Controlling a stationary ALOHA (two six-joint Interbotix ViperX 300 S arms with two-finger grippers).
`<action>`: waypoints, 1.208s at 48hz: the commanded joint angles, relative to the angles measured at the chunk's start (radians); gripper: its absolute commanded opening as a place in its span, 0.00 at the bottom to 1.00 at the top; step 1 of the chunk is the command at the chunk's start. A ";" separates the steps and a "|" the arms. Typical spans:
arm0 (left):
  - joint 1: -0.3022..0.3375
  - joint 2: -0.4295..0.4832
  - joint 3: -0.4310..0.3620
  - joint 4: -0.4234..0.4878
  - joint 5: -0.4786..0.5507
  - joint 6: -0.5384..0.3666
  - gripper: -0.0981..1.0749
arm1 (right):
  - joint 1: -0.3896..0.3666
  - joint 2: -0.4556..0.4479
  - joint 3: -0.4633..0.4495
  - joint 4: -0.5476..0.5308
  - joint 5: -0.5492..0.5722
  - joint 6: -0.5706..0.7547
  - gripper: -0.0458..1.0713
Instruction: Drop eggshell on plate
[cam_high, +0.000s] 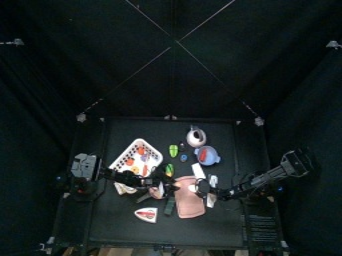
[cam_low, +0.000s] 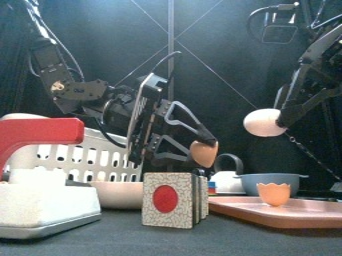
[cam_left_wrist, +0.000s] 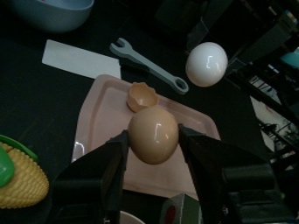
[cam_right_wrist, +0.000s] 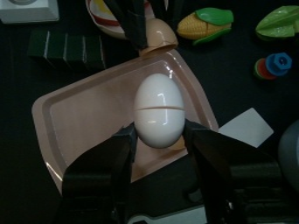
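Both arms were black, jointed, with thin black cables trailing, each ending in a gripper of two wide matte-black jaws.

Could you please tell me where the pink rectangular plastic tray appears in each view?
Top view: pink rectangular plastic tray at the table's front, between the arms.
Front view: low on the right, on the tabletop.
Left wrist view: beyond the jaws, under the brown egg.
Right wrist view: beyond the jaws, under the white egg.
Shared landmark: the white egg, clear in every view except the top one.
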 joint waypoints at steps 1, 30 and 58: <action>0.003 -0.011 -0.023 0.000 -0.003 0.000 0.73 | -0.002 -0.006 -0.015 -0.002 -0.002 0.002 0.67; 0.002 -0.017 -0.025 -0.002 0.028 -0.002 0.82 | -0.002 -0.005 -0.014 0.000 -0.006 0.002 0.67; 0.002 -0.018 -0.028 -0.002 0.029 0.000 0.83 | -0.003 -0.006 -0.014 0.000 -0.005 0.000 0.67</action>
